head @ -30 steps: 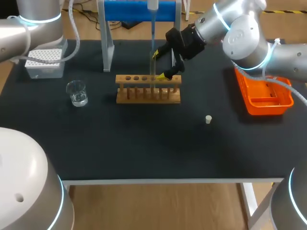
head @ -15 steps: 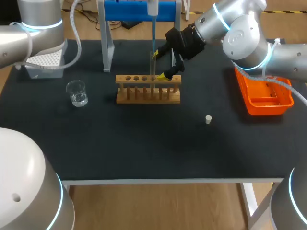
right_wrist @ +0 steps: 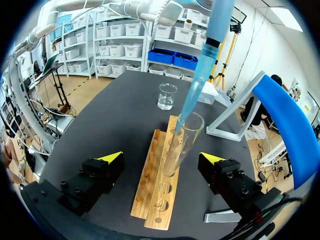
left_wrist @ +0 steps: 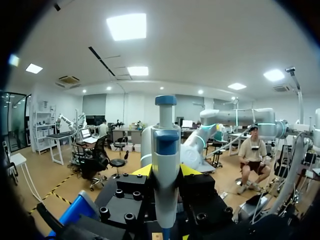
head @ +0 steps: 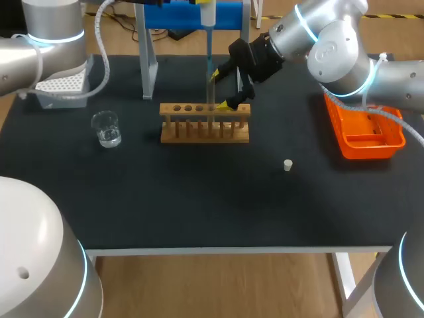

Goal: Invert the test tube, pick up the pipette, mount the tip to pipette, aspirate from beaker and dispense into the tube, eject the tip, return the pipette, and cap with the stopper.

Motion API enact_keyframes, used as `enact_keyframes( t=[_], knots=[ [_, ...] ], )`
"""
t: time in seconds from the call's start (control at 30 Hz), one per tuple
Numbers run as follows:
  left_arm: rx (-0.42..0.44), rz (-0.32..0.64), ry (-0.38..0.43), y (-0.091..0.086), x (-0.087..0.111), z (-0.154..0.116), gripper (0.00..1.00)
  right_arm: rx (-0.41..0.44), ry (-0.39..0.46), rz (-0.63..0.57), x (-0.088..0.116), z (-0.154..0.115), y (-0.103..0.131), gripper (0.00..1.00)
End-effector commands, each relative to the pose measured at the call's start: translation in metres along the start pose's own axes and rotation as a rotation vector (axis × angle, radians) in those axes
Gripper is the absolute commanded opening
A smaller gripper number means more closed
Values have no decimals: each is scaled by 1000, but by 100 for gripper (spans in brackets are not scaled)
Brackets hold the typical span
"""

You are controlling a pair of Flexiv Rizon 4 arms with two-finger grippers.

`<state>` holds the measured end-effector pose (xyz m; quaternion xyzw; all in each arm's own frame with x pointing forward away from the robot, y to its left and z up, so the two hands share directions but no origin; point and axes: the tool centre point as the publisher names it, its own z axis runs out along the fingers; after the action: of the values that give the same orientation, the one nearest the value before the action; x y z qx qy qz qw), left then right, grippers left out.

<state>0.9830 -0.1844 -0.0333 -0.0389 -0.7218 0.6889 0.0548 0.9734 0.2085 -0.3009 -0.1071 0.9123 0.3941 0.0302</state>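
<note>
My left gripper (left_wrist: 165,172) is shut on the white-and-blue pipette (left_wrist: 165,150), which hangs above the rack in the head view (head: 209,16). Its long blue tip (right_wrist: 197,85) reaches into the mouth of the clear test tube (right_wrist: 179,147). That tube stands upright in the wooden rack (head: 205,124). My right gripper (right_wrist: 161,158) is open, one finger on either side of the tube without touching it, and shows in the head view (head: 224,89) too. The water beaker (head: 106,128) stands left of the rack. A small white stopper (head: 287,165) lies to the rack's right.
A blue-and-grey pipette stand (head: 192,16) rises behind the rack. The grey tip box (head: 63,86) sits at the back left and an orange bin (head: 363,129) at the right. The front half of the black table (head: 199,205) is bare.
The pipette's body has come slightly lower and leftward over the tube, and the left arm has shifted a little. The right arm and gripper have not moved.
</note>
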Motion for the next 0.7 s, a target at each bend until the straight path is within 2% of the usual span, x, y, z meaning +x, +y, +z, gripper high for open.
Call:
enact_keyframes(
  t=[0.03, 0.7],
  knots=[
    [-4, 3, -3, 0, -1, -3, 0, 1, 1, 0, 0, 0, 0, 100],
    [-4, 30, 3, -4, -13, -1, 0, 1, 1, 0, 0, 0, 0, 100]
  ],
)
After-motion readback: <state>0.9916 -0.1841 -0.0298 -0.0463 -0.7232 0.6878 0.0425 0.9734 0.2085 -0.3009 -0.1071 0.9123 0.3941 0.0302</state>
